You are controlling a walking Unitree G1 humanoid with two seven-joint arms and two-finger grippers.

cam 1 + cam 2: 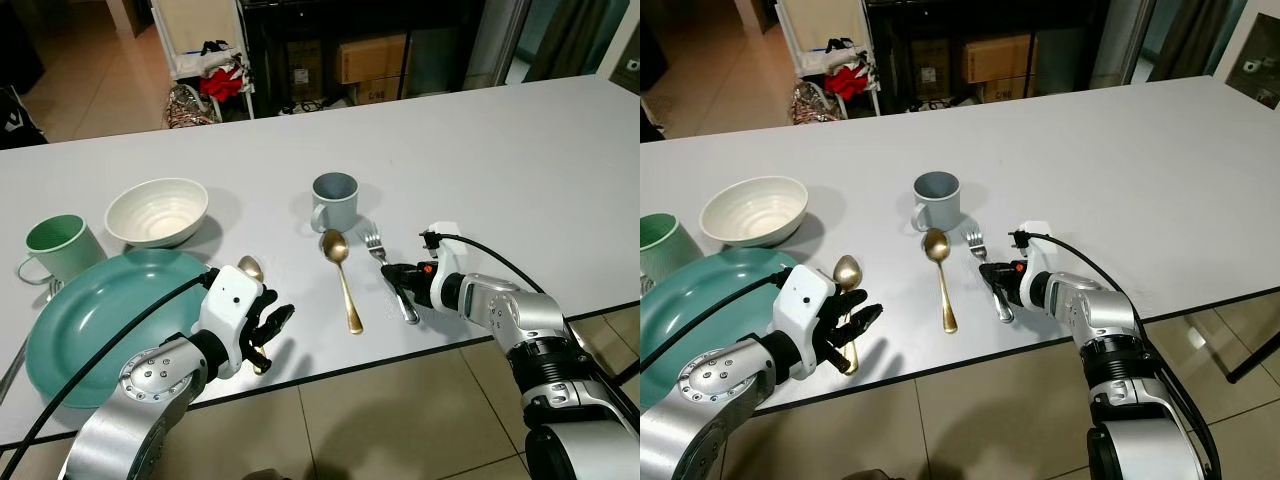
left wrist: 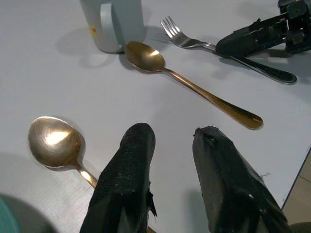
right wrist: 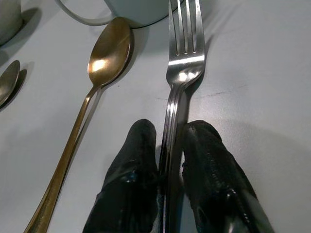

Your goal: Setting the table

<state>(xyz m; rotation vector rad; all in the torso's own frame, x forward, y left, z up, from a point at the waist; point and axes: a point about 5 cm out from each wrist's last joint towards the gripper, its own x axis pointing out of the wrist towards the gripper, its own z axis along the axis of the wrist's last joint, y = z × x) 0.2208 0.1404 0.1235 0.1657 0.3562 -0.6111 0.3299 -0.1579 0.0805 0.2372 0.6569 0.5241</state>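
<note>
Two gold spoons, one silver fork and several dishes are laid out on the white surface (image 1: 500, 150). The fork (image 1: 385, 265) is lain with its tines toward 12 o'clock, just beside the grey mug (image 1: 334, 200), which is stood at the fork's 11 o'clock. The fork's handle is lying between the two open black fingers of the right gripper (image 3: 170, 160), and the fork is seen flat on the surface. The longer gold spoon (image 1: 342, 275) is placed at the fork's 9 o'clock, near it but apart, its bowl directly below the mug at 6 o'clock. A second gold spoon (image 2: 56, 143) is lain farther toward 9 o'clock, its bowl beside the rim of the teal plate (image 1: 90, 330) and its handle partly hidden under the left gripper (image 2: 172, 179). The left gripper is held above that handle with its fingers apart and nothing between them. A white ribbed bowl (image 1: 157, 210) is set at the plate's 12 o'clock, and a pale green mug (image 1: 60, 248) is stood at the plate's 10 o'clock. Beyond the far edge of the surface, cardboard boxes (image 1: 372, 60) and a white rack (image 1: 200, 50) with red cloth are seen on the tiled floor (image 1: 400, 420).
</note>
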